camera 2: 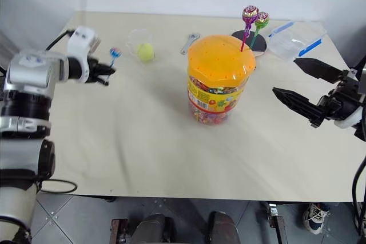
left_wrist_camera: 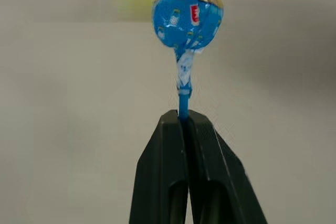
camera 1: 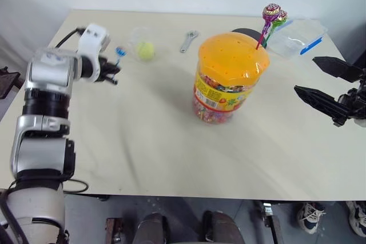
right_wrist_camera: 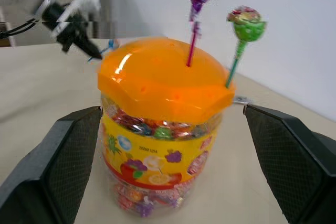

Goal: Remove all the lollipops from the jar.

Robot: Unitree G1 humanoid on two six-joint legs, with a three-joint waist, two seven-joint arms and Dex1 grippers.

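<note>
Lollipops (camera 1: 273, 13) on magenta and green sticks stand in the orange lid of the jar (camera 1: 229, 78) mid-table, the right tool (camera 1: 331, 87) spread wide beside it, likely to brace it, while the left tool (left_wrist_camera: 184, 124), clamped on the blue lollipop (left_wrist_camera: 187, 17), holds it over the table (camera 1: 148, 141) for setting down.

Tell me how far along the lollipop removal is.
One is out: the left gripper is shut on the blue-stick lollipop, away from the jar. The magenta-stick lollipop and green-stick lollipop remain in the lid. The right gripper is open beside the jar.
</note>
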